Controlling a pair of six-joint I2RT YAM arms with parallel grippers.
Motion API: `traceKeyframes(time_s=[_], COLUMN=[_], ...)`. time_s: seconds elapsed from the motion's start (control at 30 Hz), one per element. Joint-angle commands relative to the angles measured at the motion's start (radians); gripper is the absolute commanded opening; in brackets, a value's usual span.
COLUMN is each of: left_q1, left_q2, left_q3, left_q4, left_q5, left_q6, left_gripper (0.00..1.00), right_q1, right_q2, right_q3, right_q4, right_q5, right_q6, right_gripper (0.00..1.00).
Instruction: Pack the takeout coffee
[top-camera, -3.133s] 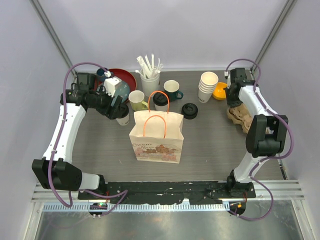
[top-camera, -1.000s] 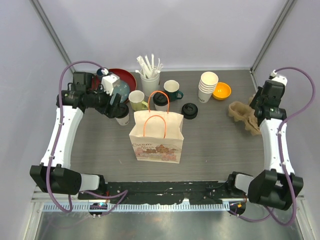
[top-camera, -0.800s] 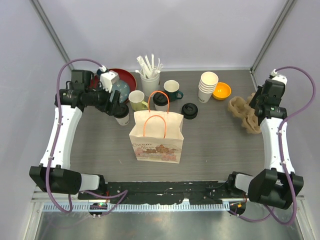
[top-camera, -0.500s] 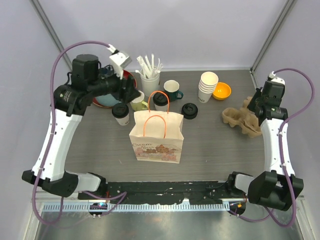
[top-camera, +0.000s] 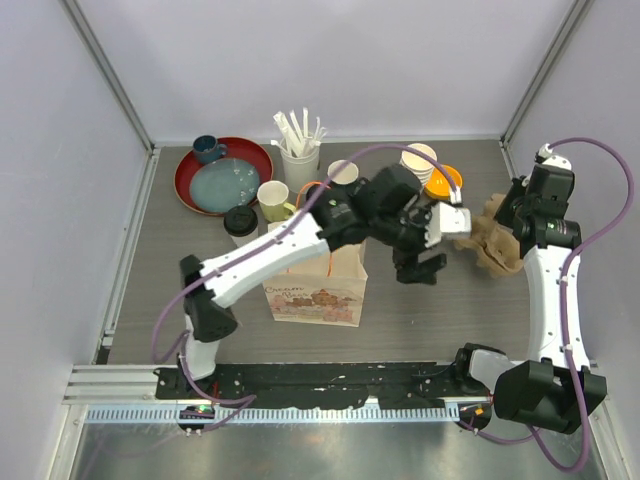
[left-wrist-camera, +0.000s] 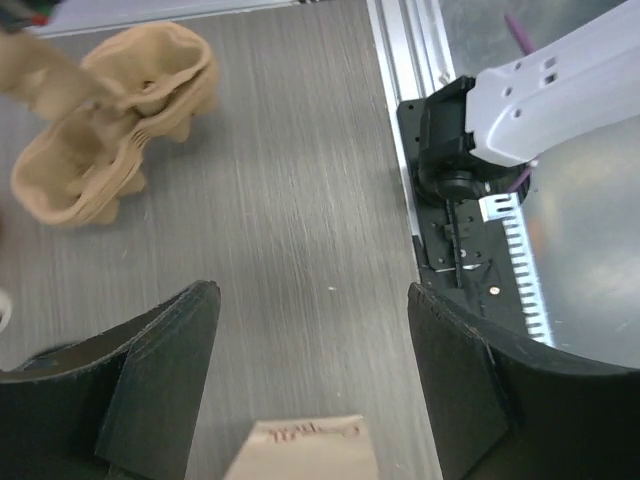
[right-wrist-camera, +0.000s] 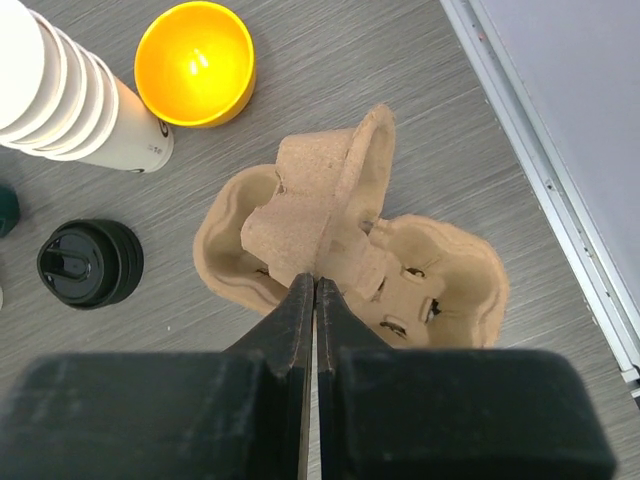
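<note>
The right gripper (right-wrist-camera: 315, 290) is pinched tight on the upright middle wall of a tan moulded-pulp cup carrier (right-wrist-camera: 430, 270). The carrier is at the right side of the grey wood-grain table (right-wrist-camera: 380, 60), near a glossy orange bowl (right-wrist-camera: 195, 62) and a stack of lidless white paper cups (right-wrist-camera: 70, 100).

The left arm reaches across the table over a cream paper bag with orange handles (top-camera: 315, 292). The left gripper (left-wrist-camera: 310, 310) hangs above bare tabletop between bag and carrier, its fingers spread wide with nothing between them (the bag's top edge just shows below them in the wrist view).

One cream paper cup with a black plastic lid (top-camera: 240, 222) stands upright on the table, outside the bag, to the left of it and beside a pale yellow mug (top-camera: 272, 198). A round black lid (right-wrist-camera: 90, 262) shows near the carrier. No cup sits under it.
</note>
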Motion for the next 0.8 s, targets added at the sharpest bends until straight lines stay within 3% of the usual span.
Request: traceKeyframes(time_s=[0.0, 0.27, 0.77], left_q1=[-0.042, -0.07, -0.051], left_q2=[0.102, 0.267, 0.471], left_q3=[0.081, 0.086, 0.079], left_q4=[0.131, 0.253, 0.36], left_q5=[0.022, -0.133, -0.275], left_q6=[0.216, 0.521, 0.687], left_gripper=[0.8, 0.83, 0.84], right_q1=[-0.003, -0.004, -0.004], right_q2=[-0.047, -0.058, -0.105], right_q3=[0.009, 0.036, 0.075], right_q4=[0.034, -0.046, -0.141], right_q5=[-0.079, -0.173, -0.262], right_q6=[-0.009, -0.003, -0.007], right_gripper=[0.01, 0.01, 0.01])
